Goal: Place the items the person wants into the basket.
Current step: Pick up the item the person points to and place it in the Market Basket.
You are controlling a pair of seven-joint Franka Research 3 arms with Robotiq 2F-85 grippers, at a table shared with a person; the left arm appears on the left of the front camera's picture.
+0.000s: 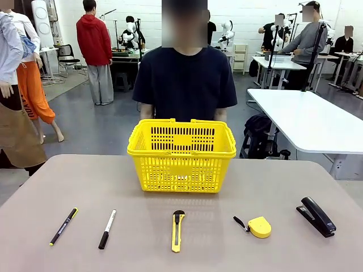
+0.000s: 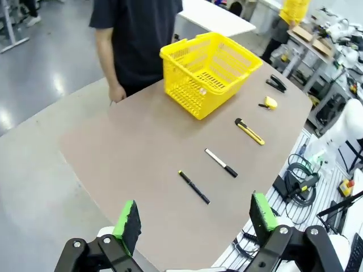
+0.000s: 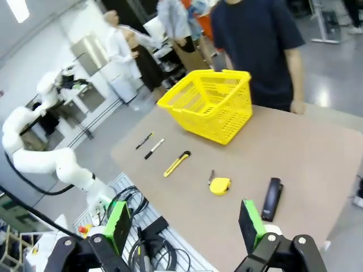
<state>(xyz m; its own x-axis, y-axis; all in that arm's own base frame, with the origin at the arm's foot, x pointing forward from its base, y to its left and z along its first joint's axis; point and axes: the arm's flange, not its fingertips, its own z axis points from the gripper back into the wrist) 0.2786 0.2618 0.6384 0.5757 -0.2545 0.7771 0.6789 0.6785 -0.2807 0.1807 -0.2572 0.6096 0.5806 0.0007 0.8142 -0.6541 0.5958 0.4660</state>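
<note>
Yellow basket point(image 1: 181, 170) at the far side, five items lined up nearer

It stands before the person point(image 1: 184, 79). Left to right lie pen point(image 1: 63, 226), marker point(image 1: 107, 229), utility knife point(image 1: 177, 230), tape measure point(image 1: 259, 226), stapler point(image 1: 316, 216), each apart. Over the table point(image 1: 142, 204) hang left gripper point(image 2: 195, 218) and right gripper point(image 3: 184, 222), jaws spread wide, holding nothing

Open counter up front; the basket is the one tall thing.

Five low things lie in a row near the front edge, well apart from each other: pen point(image 1: 63, 226), marker point(image 1: 107, 229), knife point(image 1: 177, 230), tape measure point(image 1: 259, 226) and stapler point(image 1: 316, 216). Bare counter point(image 1: 68, 181) shows between each pair. The basket point(image 1: 181, 170) stands behind the knife at the far middle, its top open, with a bare strip between it and the row and clear counter on either side. The person point(image 1: 184, 79) stands close behind it, hands down by the far edge.
</note>
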